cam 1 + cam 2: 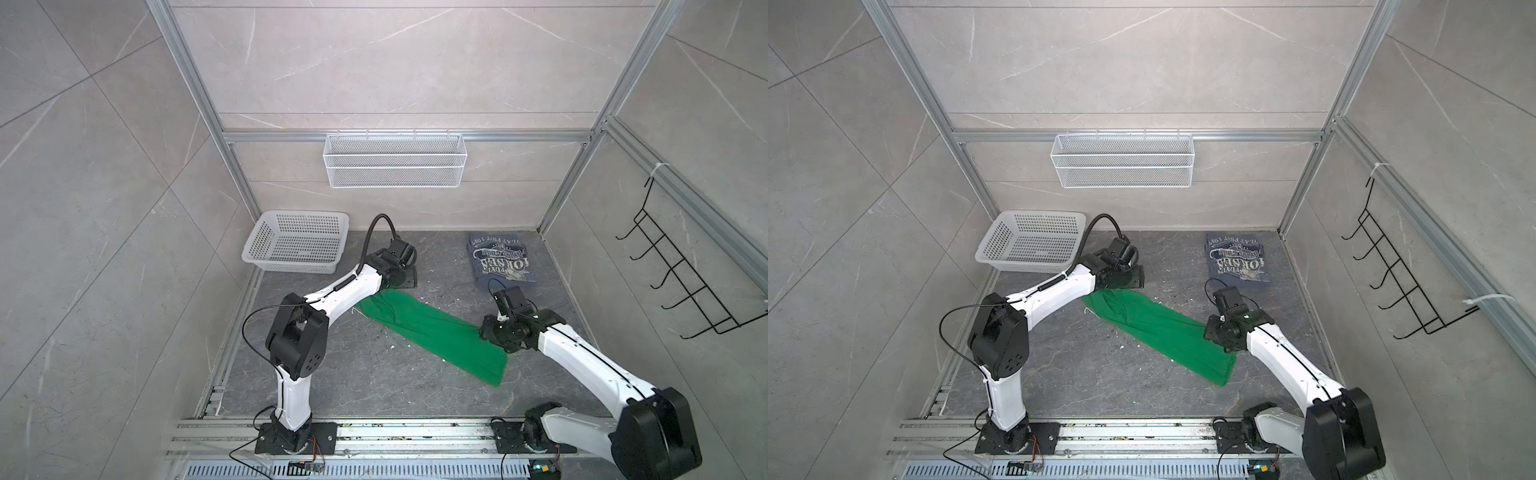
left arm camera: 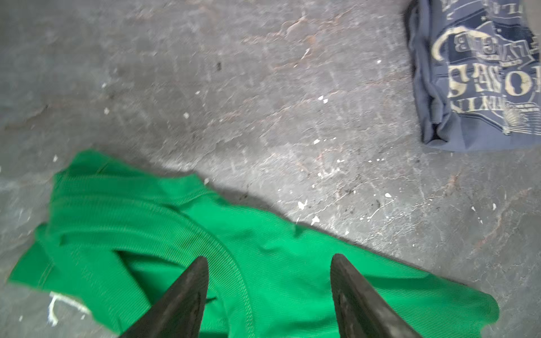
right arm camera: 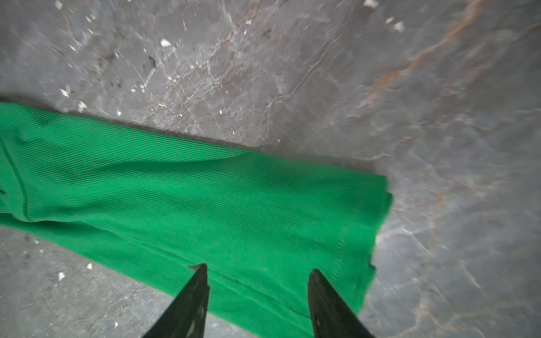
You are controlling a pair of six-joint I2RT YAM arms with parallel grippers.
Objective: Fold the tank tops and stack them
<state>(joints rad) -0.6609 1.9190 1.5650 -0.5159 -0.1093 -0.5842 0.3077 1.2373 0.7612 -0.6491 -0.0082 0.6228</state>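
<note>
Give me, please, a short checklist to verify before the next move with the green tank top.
1. Left pincer open, nothing pinched: ok.
2. Right pincer open, nothing pinched: ok.
3. Green tank top folded into a long strip: ok.
4. Its strap end smooth: not ok, rumpled.
5. Blue tank top folded, lying apart: ok.
6. Both stacked: not ok.
</note>
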